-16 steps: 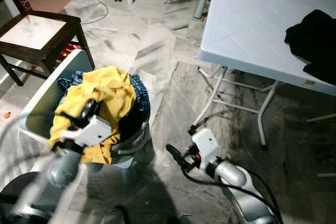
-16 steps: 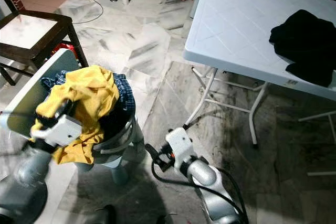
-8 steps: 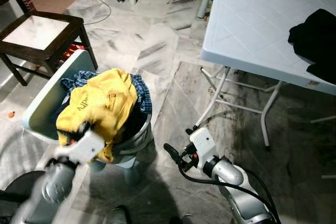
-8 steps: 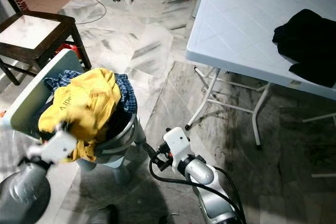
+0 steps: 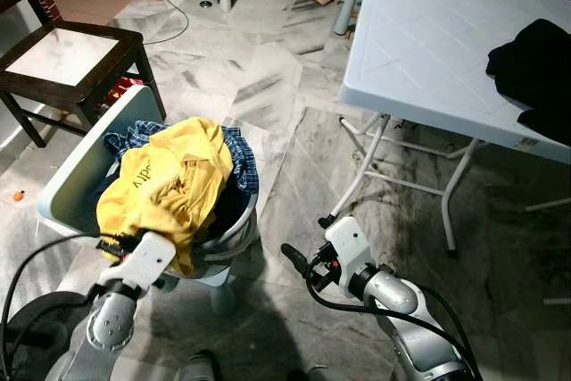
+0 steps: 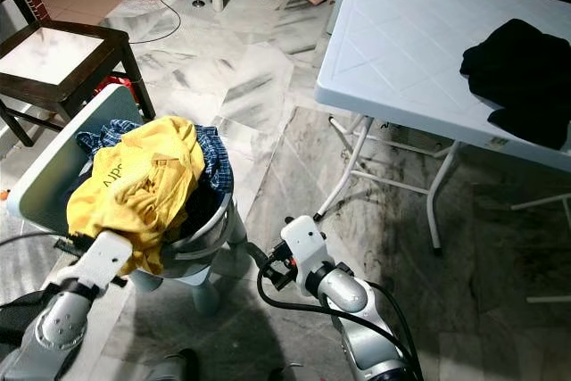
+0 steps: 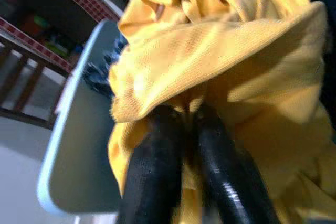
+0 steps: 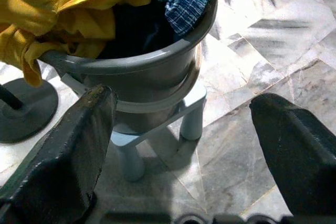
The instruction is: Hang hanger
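A yellow shirt (image 5: pixel 169 180) lies heaped on top of a full grey laundry basket (image 5: pixel 234 236), over a blue plaid cloth (image 5: pixel 243 156). My left gripper (image 5: pixel 120 243) is at the shirt's lower front edge. In the left wrist view its black fingers (image 7: pixel 157 145) are pressed together with a fold of yellow cloth (image 7: pixel 220 51) pinched at the tips. My right gripper (image 8: pixel 178 145) hangs low beside the basket, its fingers spread wide with nothing between them. A black garment (image 5: pixel 535 64) lies on the white folding table (image 5: pixel 419 42).
The basket stands on a small pale stool (image 8: pixel 189 114), with a pale lid (image 5: pixel 85 171) leaning at its left. A dark wooden chair (image 5: pixel 62 51) is at the far left. A black round base (image 5: pixel 27 327) and cable lie near my left arm. Marble floor (image 5: pixel 294 158) stretches between basket and table.
My left gripper has drawn back and down from the top of the yellow shirt to its lower front edge. The right arm has barely moved. The camera shifted slightly.
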Controlling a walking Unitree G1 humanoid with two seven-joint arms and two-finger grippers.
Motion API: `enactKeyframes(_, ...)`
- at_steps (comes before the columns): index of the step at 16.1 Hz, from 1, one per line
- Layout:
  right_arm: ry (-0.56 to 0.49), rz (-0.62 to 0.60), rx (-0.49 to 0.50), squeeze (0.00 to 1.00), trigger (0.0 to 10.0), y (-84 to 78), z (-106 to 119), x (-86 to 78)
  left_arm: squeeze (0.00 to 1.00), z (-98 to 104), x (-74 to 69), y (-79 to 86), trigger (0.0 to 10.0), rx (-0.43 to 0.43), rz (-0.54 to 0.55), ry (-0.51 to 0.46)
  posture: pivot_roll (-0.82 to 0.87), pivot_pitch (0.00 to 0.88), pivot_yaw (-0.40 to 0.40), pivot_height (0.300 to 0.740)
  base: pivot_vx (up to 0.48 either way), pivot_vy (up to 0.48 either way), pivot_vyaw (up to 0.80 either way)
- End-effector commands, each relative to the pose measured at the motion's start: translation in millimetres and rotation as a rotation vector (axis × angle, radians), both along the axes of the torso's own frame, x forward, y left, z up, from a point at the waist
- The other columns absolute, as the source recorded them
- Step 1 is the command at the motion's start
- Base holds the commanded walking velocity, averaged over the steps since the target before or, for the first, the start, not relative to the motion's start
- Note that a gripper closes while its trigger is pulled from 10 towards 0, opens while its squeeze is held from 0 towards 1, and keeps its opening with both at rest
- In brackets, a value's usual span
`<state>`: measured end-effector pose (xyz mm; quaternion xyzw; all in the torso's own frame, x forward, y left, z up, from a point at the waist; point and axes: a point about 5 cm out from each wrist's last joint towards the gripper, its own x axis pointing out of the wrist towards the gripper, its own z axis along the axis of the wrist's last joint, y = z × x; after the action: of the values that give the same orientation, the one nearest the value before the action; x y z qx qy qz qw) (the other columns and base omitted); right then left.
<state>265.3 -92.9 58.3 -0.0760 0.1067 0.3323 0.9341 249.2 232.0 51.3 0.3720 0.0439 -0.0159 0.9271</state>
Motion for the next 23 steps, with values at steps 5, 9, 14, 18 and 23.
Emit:
enactKeyframes(5,0.016,0.001,-0.006,0.0,10.0,-1.9,-3.7,-3.7,0.0,23.8,0.0,-10.1,10.0,0.154,-0.088,-0.11,0.0,0.16,-0.112,0.74,0.0,0.0,0.0)
enactKeyframes(9,0.023,-0.003,-0.003,0.0,10.0,-2.1,-5.1,-5.7,0.0,25.3,-1.3,-12.1,10.0,0.166,-0.093,-0.068,-0.01,0.165,-0.104,0.74,0.0,0.0,0.0)
enactKeyframes(14,0.028,-0.004,-0.004,0.0,10.0,-2.5,-5.8,-6.3,1.0,5.3,-20.5,-5.4,10.0,0.033,0.0,0.053,0.0,0.171,-0.106,0.74,0.0,0.0,0.0)
enactKeyframes(18,0.028,0.002,-0.006,0.0,10.0,-2.5,-5.7,-5.7,0.0,10.2,-26.1,-12.4,10.0,0.099,-0.056,0.056,0.0,0.172,-0.109,0.74,0.0,0.0,0.0)
enactKeyframes(23,0.032,0.004,-0.006,0.0,10.0,-1.3,-6.6,-7.1,0.0,23.6,-23.2,-31.6,10.0,0.102,-0.158,0.022,0.0,0.174,-0.104,0.74,0.0,0.0,0.0)
